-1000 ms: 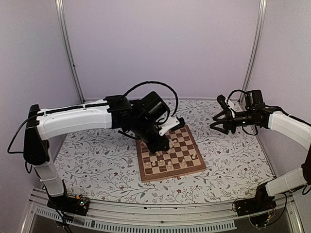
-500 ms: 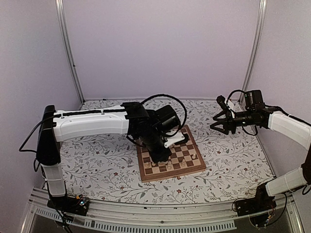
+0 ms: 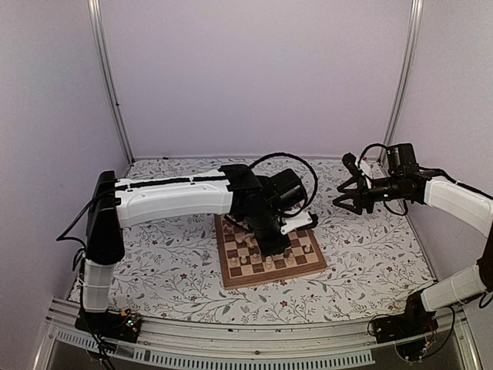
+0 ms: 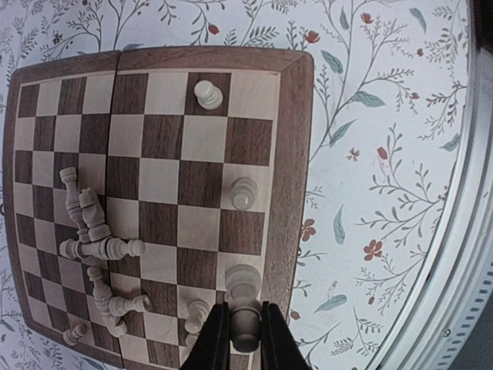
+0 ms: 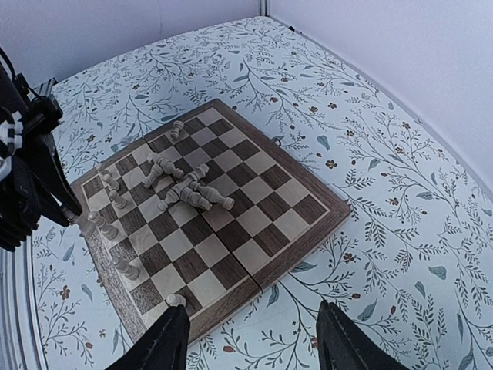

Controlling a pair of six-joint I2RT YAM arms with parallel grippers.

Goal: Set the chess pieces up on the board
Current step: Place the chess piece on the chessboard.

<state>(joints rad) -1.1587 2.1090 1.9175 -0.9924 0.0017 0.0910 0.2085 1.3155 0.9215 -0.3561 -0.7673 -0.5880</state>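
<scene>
Checkerboard point(image 4: 162, 139), left end effector point(image 4: 245, 324) pinching turned cream piece point(image 4: 243, 281), right end effector point(image 5: 250, 327) spread, empty

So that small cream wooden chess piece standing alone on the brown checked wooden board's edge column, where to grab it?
Probably its rounded top, from straight above: the small cream wooden chess piece stands upright, nothing touching it, leaving room either side.

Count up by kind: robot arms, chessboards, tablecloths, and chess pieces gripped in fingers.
Robot arms: 2 (left arm, right arm)
Chessboard: 1
Floral tablecloth: 1
Gripped chess piece, in the left fingers: 1
Total: 5
</scene>
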